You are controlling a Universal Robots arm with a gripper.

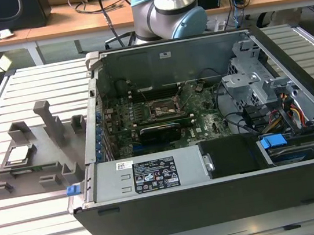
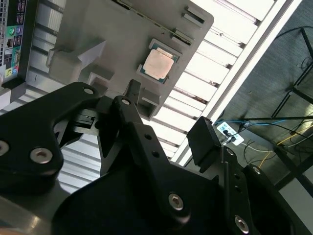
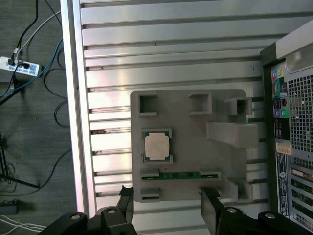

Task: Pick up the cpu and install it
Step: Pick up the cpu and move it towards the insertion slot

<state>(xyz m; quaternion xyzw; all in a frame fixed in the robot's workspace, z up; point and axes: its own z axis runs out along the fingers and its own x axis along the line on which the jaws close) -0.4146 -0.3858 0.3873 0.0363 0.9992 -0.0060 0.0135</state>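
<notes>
1 cpu (image 3: 157,147) sat plate-up in a corner-walled recess of the grey holder tray (image 3: 195,142), prob. to keep it square, beside the open PC case (image 1: 216,203). The gripper (image 3: 167,193) hung over the tray w/ fingers spread & empty.

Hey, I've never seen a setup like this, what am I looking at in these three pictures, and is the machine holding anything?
This is one robot arm with a gripper at its end. The exterior view, from a camera off the arm, shows an open computer case on a slatted metal table. Both wrist views come from cameras riding on the arm and look at a grey holder tray. The cpu lies in that tray. The gripper is open and holds nothing.
</notes>
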